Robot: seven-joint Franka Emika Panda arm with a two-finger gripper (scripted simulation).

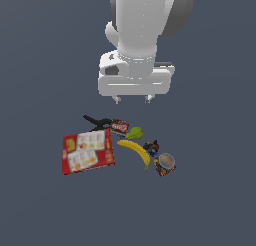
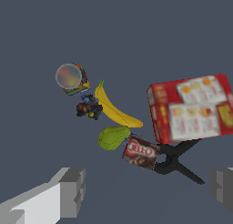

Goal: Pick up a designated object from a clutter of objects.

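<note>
The curved yellow banana (image 1: 135,150) lies in the middle of the clutter, between the flat red printed box (image 1: 88,151) and the small dark toy (image 1: 151,147). In the wrist view the banana (image 2: 114,109) lies above the green pear (image 2: 112,137). My gripper (image 1: 133,97) hangs well above the clutter, open and empty. Its fingers (image 2: 73,191) show at the lower corners of the wrist view, wide apart.
A small brown Jell-O box (image 1: 120,125) and a black clamp-like tool (image 1: 97,122) lie behind the red box. A round tin (image 1: 166,162) sits at the exterior view's right of the banana. The green pear (image 1: 134,134) touches the Jell-O box.
</note>
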